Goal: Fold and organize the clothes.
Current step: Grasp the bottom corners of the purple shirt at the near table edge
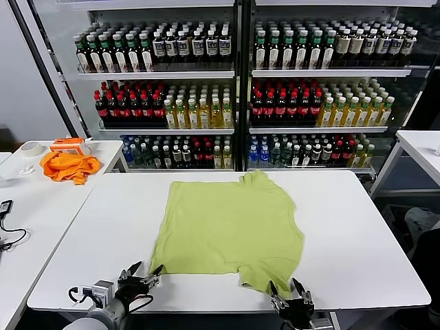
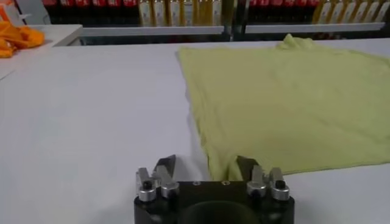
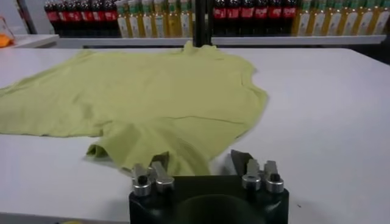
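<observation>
The clothes are one lime-green T-shirt (image 1: 227,227), spread flat in the middle of the white table (image 1: 364,227) with its plain side up. My left gripper (image 1: 142,275) sits at the table's near edge, at the shirt's near-left corner. In the left wrist view that corner of the T-shirt (image 2: 286,103) lies between the spread fingers of the left gripper (image 2: 206,167). My right gripper (image 1: 288,293) is at the near-right sleeve. In the right wrist view the T-shirt (image 3: 152,91) has its sleeve edge between the parted fingers of the right gripper (image 3: 201,159).
A bright orange cloth (image 1: 67,166) lies on the side table at the far left, beside a roll of tape (image 1: 31,148). Shelves of bottles (image 1: 234,89) stand behind the table. A black cable (image 1: 7,234) rests on the left table. Another white table (image 1: 419,148) is at the right.
</observation>
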